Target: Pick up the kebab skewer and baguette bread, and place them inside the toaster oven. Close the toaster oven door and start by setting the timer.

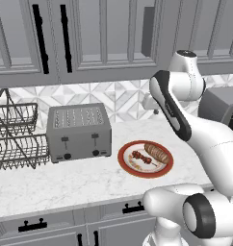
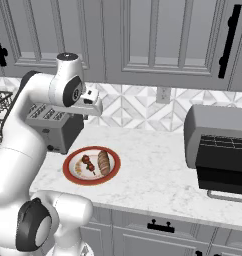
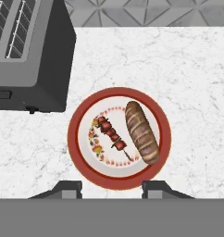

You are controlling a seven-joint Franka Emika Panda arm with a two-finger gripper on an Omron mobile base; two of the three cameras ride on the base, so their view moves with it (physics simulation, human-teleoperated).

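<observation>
We're looking at a white marbled stone worktop (image 3: 192, 83), smooth with faint grey veining. On it sits a plate (image 3: 81, 118) with a glossy red rim and a pale, patterned ceramic-looking centre. The baguette bread (image 3: 141, 132) shows a rough, scored golden-brown crust; the kebab skewer (image 3: 112, 135) carries shiny dark red chunks. We see the slotted toaster (image 1: 79, 132) in matt brushed grey metal, and the toaster oven (image 2: 220, 150) in the same dull grey metal, with a wire rack. The dish rack (image 1: 17, 137) is thin dark wire. Behind, matt grey painted cabinets (image 2: 158, 35) and smooth patterned tiles (image 2: 138, 107).
</observation>
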